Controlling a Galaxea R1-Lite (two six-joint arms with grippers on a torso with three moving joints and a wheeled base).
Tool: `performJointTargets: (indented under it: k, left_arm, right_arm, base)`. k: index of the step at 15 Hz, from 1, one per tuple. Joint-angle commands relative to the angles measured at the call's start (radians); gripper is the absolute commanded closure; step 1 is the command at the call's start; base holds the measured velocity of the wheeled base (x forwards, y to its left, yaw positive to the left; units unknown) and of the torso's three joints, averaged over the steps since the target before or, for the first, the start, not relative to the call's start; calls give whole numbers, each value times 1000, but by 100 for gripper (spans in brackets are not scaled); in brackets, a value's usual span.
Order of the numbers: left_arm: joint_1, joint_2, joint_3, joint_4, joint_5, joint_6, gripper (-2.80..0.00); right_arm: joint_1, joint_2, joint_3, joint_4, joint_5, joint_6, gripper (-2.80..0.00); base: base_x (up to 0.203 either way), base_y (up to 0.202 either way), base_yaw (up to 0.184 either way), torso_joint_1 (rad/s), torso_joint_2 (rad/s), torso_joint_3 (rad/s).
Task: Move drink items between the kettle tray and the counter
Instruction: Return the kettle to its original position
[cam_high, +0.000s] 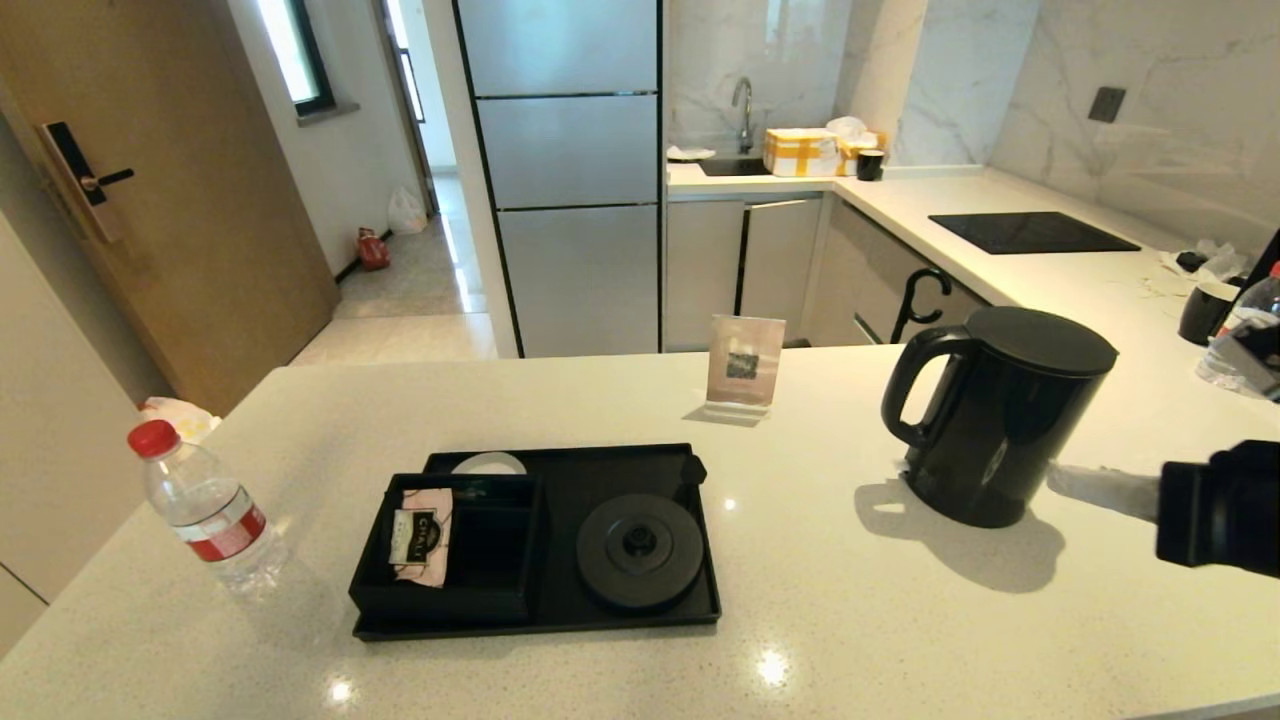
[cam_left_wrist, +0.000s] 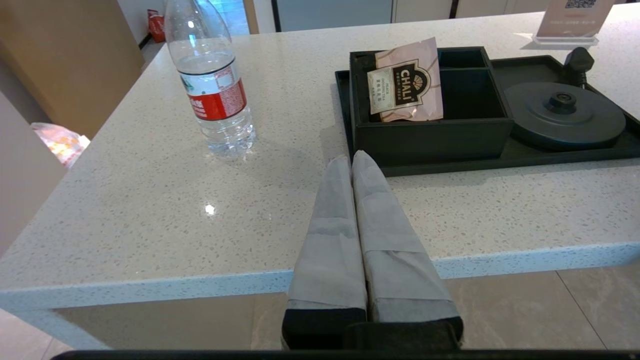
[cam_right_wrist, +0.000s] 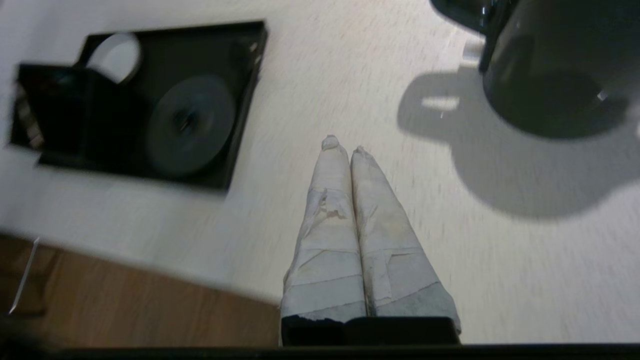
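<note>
A: Surface and room?

B: Pale speckled stone counter (cam_high: 820, 620), glossy, with ceiling-light glints. It turns a corner past the kettle tray toward a black glass cooktop (cam_high: 1030, 232) and a sink with a tap (cam_high: 742, 110). Steel fridge (cam_high: 565, 170) behind, wooden door (cam_high: 150, 190) on the left, marble wall tiles.

A: The kettle tray?

B: Flat black kettle tray (cam_high: 700, 615) with a low rim, long axis running left to right across the counter. Its compartment box (cam_high: 450, 600) sits at the left end with a pink CHALI tea sachet (cam_high: 420, 533) leaning inside; the round kettle base (cam_high: 638, 550) sits at the right end, bare. A small sign stand (cam_high: 744, 362) is behind the tray.

A: Drink items?

B: Both off the tray, on the counter. Water bottle (cam_high: 205, 508), red cap, stands upright well left of the tray, near the counter's left edge. Electric kettle (cam_high: 1000, 415) stands upright well right of the tray, lid on, handle turned toward the tray side.

A: Grippers?

B: Right gripper (cam_right_wrist: 344, 146) is just right of the kettle, well above the counter, taped fingers (cam_high: 1100, 490) pressed together and holding nothing, tips aimed at the bare counter between the tray and the kettle. Left gripper (cam_left_wrist: 351, 159) hangs at the counter's near edge, in front of the tray's compartment-box end, also clenched and empty.

A: Anything else?

B: A black mug (cam_high: 1205, 312) and another bottle far right of the kettle.
</note>
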Motion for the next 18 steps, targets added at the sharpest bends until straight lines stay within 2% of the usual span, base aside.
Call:
performJointTargets:
  k: [1,3,4,8,10,13,14,15,16,18]
  left_arm:
    - [0,0,0,0,0,0,0]
    - [0,0,0,0,0,0,0]
    - [0,0,0,0,0,0,0]
    - [0,0,0,0,0,0,0]
    - [0,0,0,0,0,0,0]
    - [0,0,0,0,0,0,0]
    - [0,-1,0,0,0,0,0]
    - [0,-2,0,0,0,0,0]
    - [0,-2,0,0,0,0,0]
    - [0,-1,0,0,0,1,0]
  right_arm:
    - [63,282,9,-243,-78,21,0]
    - [95,400,11,-425,-132,43,0]
    - [107,419,11,-469,-152,52,0]
    - [77,560,-77,-532,-166,51,0]
    - [51,591,-95,-558,-222,51,0]
    - [47,593,-97,-566,-231,52,0]
    - [40,603,-107,-566,-261,52,0]
    - [35,609,-114,-567,-278,52,-19]
    - [34,609,-114,-567,-279,52,-280]
    - [30,618,-134,-567,-292,53,-280]
  base:
    - [0,0,0,0,0,0]
    - [0,0,0,0,0,0]
    - [0,0,0,0,0,0]
    - [0,0,0,0,0,0]
    - [0,0,0,0,0,0]
    - [0,0,0,0,0,0]
    - [0,0,0,0,0,0]
    - [0,0,0,0,0,0]
    - [0,0,0,0,0,0]
    - [0,0,0,0,0,0]
